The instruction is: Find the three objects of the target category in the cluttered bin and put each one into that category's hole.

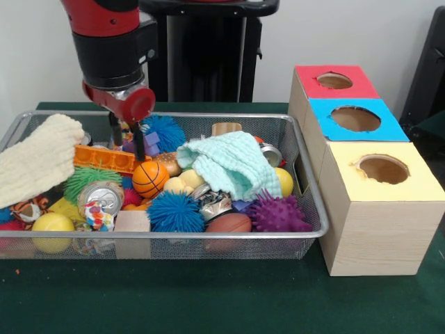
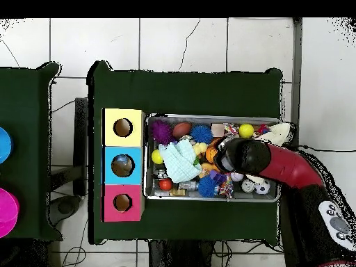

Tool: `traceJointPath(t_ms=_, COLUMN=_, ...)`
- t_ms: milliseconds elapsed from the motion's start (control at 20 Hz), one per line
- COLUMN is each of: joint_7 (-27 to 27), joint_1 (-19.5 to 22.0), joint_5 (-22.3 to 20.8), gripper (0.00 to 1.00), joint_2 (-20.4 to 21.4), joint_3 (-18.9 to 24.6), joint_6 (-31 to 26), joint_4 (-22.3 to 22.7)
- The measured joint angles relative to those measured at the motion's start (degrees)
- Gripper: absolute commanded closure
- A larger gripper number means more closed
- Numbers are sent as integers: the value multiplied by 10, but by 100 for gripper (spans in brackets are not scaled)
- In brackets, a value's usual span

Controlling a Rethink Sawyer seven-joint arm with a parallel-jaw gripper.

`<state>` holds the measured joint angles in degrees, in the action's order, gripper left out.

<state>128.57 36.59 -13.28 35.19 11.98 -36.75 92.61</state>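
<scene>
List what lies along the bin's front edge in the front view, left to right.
Yellow ball → wooden block → blue spiky ball → brown football → purple spiky ball.

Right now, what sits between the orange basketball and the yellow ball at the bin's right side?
In the front view, the crumpled mint-green cloth lies between the orange basketball and the yellow ball, with small pale yellow balls at its left edge.

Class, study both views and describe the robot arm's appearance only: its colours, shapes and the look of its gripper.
The arm is built of thick rounded segments, red shells alternating with a black cylindrical section. Its wrist ends in a red rounded cap. The gripper has two thin dark fingers. Overhead, a grey panel with round buttons sits on a black segment.
</scene>
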Motion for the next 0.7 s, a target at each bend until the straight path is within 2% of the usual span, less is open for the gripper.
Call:
traceJointPath(t_ms=300, joint_7=0, joint_1=21, joint_5=33, gripper=0, joint_2=4, joint_3=42, joint_6=-3, joint_4=39)
traceJointPath(t_ms=700, joint_7=0, joint_1=27, joint_5=39, gripper=0, joint_2=26, joint_3=93, joint_6=-3, joint_4=78)
